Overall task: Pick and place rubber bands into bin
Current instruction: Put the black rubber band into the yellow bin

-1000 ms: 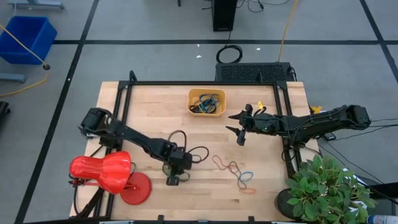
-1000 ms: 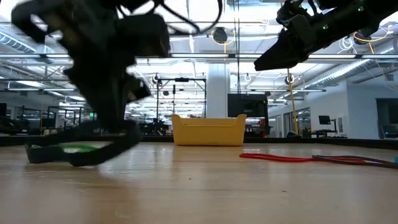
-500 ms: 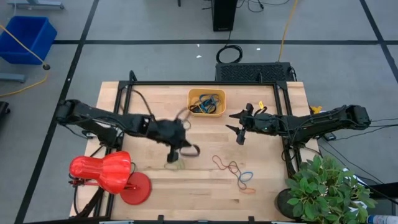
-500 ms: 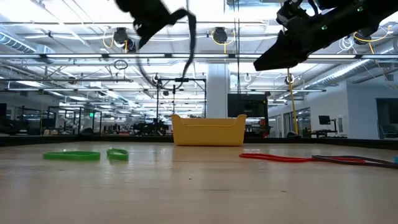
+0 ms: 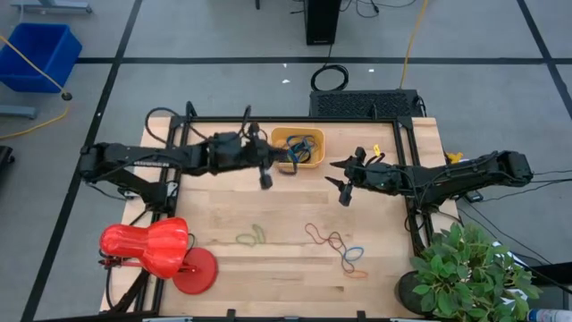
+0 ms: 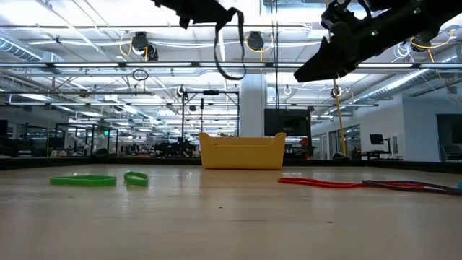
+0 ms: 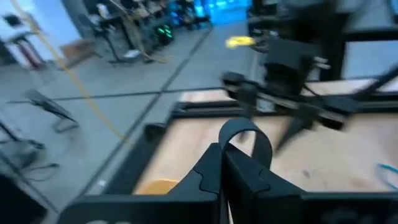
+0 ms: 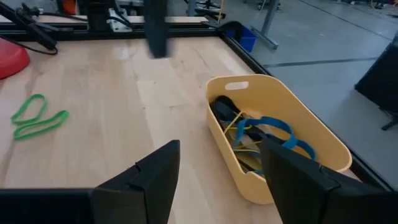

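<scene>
The orange-yellow bin (image 5: 298, 148) stands at the table's far middle and holds several rubber bands (image 8: 258, 134), blue, tan and black. My left gripper (image 5: 265, 168) hangs high just left of the bin, shut on a black rubber band (image 6: 229, 45). Two green bands (image 5: 252, 237) lie flat on the table nearer the front. Red, blue and orange bands (image 5: 340, 246) lie to their right. My right gripper (image 5: 343, 186) waits open above the table, right of the bin. My left gripper pinches the black rubber band at one end of its loop (image 7: 227, 142) between its two shut fingers. The fingers come nearly level from the table's left. The band hangs below them as a slack loop (image 6: 231, 68), lifted clear of the table.
A red lamp-like object (image 5: 147, 250) stands at the near left corner. A potted plant (image 5: 474, 277) stands at the near right. A black frame (image 5: 295, 120) runs along the table's far edge behind the bin.
My left gripper has risen from the table near the green bands and swung toward the far edge, to the bin's left side. It has tipped from pointing down to nearly level. The black band has come up with it; the green bands stay on the table.
</scene>
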